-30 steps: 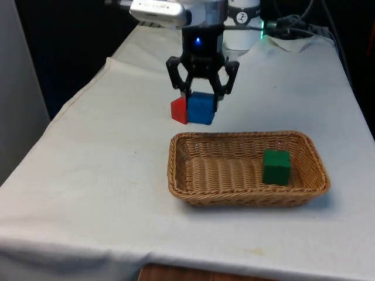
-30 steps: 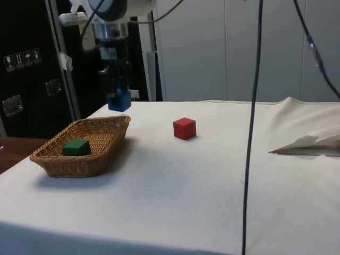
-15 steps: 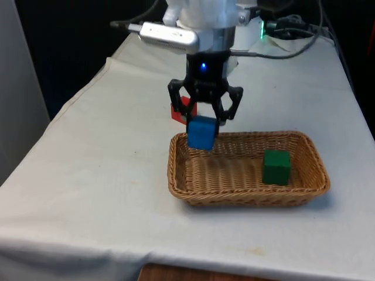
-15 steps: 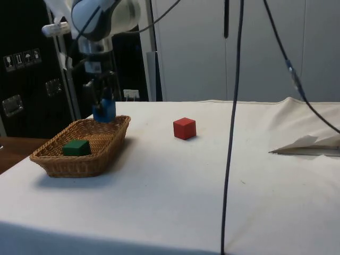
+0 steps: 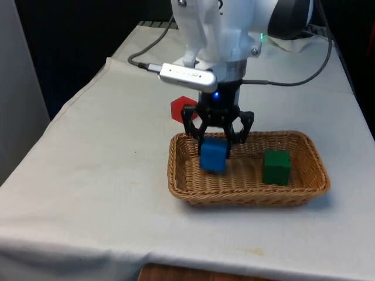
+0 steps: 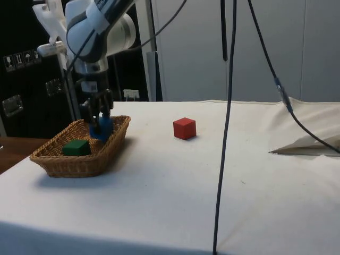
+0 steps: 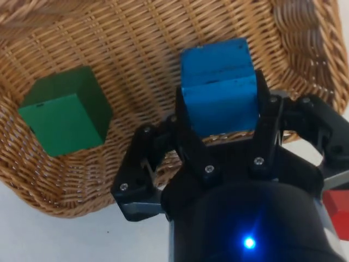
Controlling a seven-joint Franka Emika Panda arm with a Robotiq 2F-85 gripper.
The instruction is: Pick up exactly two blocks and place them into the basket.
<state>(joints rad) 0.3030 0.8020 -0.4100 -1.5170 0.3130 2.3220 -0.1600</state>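
Since one second ago, arm has carried the blue wooden cube (image 5: 213,156) from above the desk (image 5: 105,164), next to the red wooden cube (image 5: 179,108), forward and down into the rectangular woven wicker basket (image 5: 246,193). Black two-finger gripper (image 5: 215,142) now sits low over the basket's left half, centre of the front frame.

Fingers (image 7: 188,117) clamped on the blue cube's two opposite faces; cube hangs between them, protruding below the tips, just above the weave or barely off it; contact cannot be told.

Green wooden cube (image 5: 276,167) already rests in the basket's right half, apart from the blue one. Red cube stays on the desk behind the basket, upper centre.

Step in hand, as judged: placing the second block. Next move calls for a short descent, then release and a straight lift clear of the rim.
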